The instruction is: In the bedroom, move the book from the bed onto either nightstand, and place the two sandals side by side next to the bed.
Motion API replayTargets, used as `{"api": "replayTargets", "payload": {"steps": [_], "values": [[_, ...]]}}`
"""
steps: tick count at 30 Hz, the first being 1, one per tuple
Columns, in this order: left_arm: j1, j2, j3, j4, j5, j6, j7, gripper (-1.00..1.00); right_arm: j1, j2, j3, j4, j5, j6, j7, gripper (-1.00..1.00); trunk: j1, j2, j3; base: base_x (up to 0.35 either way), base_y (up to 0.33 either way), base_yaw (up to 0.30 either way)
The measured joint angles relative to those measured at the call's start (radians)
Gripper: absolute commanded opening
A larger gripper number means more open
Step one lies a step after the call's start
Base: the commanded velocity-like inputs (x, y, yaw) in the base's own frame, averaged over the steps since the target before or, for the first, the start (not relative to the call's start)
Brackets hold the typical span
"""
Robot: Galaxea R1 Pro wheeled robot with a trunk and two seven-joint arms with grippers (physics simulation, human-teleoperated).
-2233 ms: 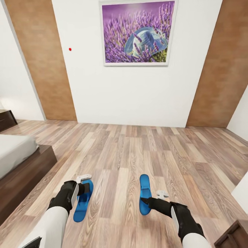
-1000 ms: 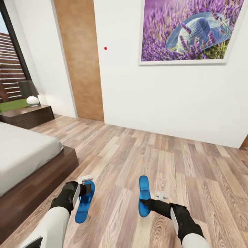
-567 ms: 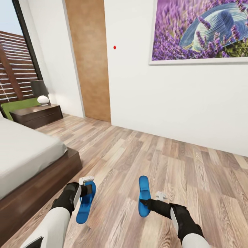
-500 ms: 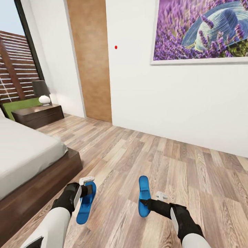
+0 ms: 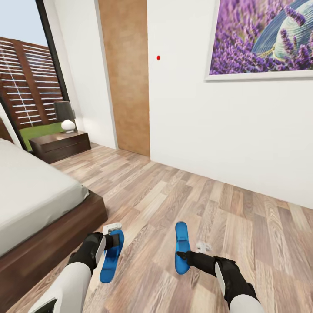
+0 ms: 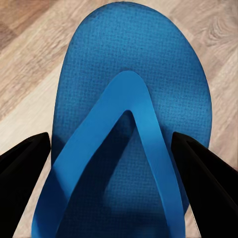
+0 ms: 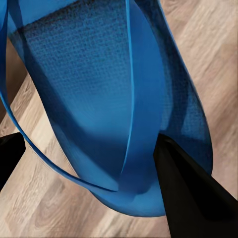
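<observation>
Sandals, one per gripper: left gripper [image 5: 114, 240] clamps a blue sandal [image 5: 111, 256] at seven o'clock, right gripper [image 5: 182, 255] clamps the other sandal [image 5: 182, 245] at five, both above the wood-plank floor [image 5: 182, 195]. The bed [image 5: 34, 195] lies at nine. Farther, the nightstand [image 5: 61, 145] with a lamp [image 5: 65, 116] sits at ten by the window [image 5: 30, 95]; a white wall [image 5: 208, 121] with a lavender picture [image 5: 265, 39] stands at one.

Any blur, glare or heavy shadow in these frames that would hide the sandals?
Head view: sharp, evenly lit, no glare; both sandals, left and right, read clearly against the floor. Left wrist view: crisp sole texture, dark shade under the strap. Right wrist view: sandal sharp, its sole partly darkened in shade.
</observation>
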Motion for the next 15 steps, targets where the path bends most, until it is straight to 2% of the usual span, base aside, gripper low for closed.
{"api": "replayTargets", "payload": {"steps": [15], "values": [[0.0, 0.0, 0.0, 0.0, 0.001, 0.0, -0.001, -1.0, 0.0, -0.001, -0.001, 0.0, 0.0, 0.0, 0.002, -1.0, 0.0, 0.0, 0.0, 0.309, -0.123, 0.176]]}}
